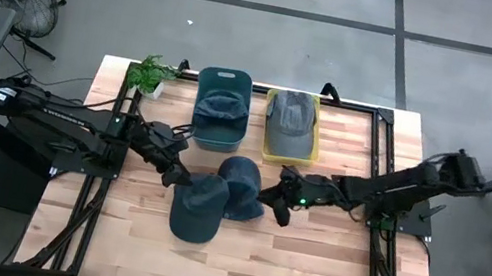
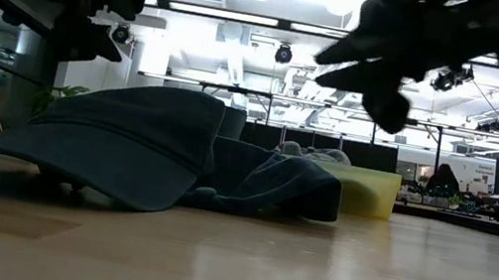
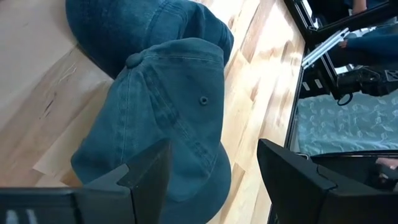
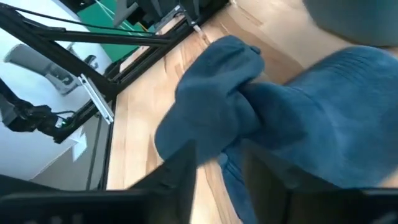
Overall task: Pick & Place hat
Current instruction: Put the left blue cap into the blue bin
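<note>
Two dark blue caps lie on the wooden table, touching and partly overlapping. The nearer cap (image 1: 198,209) (image 2: 119,139) (image 3: 168,118) rests on its brim and rim. The second cap (image 1: 240,186) (image 2: 273,179) (image 4: 298,112) lies crumpled just beyond and to the right of it. My left gripper (image 1: 180,177) (image 3: 214,180) is open and hangs over the left edge of the nearer cap; the low view shows it raised clear (image 2: 95,35). My right gripper (image 1: 272,204) (image 4: 221,180) is open at the second cap's right edge, also above it (image 2: 384,81).
At the far side stand a teal bin (image 1: 216,138) holding a blue cap (image 1: 222,105) and a yellow bin (image 1: 288,156) holding a grey cap (image 1: 292,116). A small potted plant (image 1: 149,72) stands left of them. Black frame rails run along both table sides.
</note>
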